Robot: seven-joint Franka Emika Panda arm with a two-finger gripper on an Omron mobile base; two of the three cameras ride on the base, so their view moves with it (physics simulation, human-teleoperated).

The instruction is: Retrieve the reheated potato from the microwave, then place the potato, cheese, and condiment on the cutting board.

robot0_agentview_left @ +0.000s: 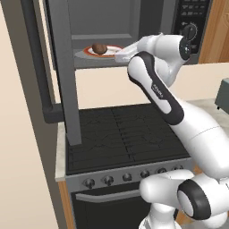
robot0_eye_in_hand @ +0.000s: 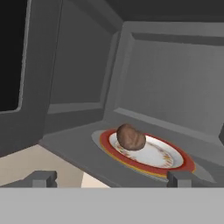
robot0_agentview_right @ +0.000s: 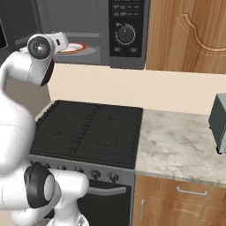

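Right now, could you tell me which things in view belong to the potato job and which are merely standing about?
For the job:
- potato, on the plate
- microwave, door open
- gripper, open at the microwave's mouth

Standing about:
- stove
- toaster oven, on the counter
- wooden cabinet

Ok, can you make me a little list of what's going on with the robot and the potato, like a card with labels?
potato: on a red-rimmed plate, toward its left part in the hand view
plate: inside the microwave, on its floor
microwave door: swung open over the stove
gripper: at the microwave opening, facing the potato, not touching it
jaws: apart, nothing between them
toaster oven: on the marble counter, right of the stove
step: potato not yet picked up
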